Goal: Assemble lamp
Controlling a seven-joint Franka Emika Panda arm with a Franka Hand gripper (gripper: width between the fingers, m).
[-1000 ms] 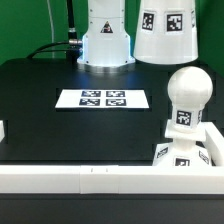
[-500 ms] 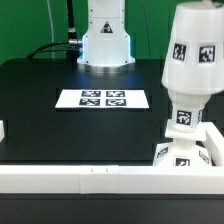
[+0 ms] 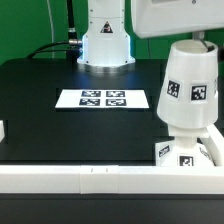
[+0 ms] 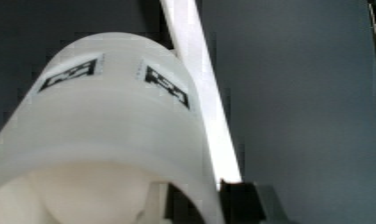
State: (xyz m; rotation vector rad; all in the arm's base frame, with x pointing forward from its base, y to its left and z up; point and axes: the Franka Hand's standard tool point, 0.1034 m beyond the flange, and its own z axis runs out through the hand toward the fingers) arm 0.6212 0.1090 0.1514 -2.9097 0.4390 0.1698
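Shade (image 3: pixel 189 88) sat upright over bulb on base (image 3: pixel 186 153), approx. centred for seating. Pincer (image 4: pixel 199 203) stood above shade; pinching it.

One shade (image 3: pixel 189 88), one base (image 3: pixel 186 154), one marker board (image 3: pixel 102 99).

The shade (image 3: pixel 190 90) stands on the base (image 3: pixel 190 152), right of the marker board (image 3: pixel 103 98).
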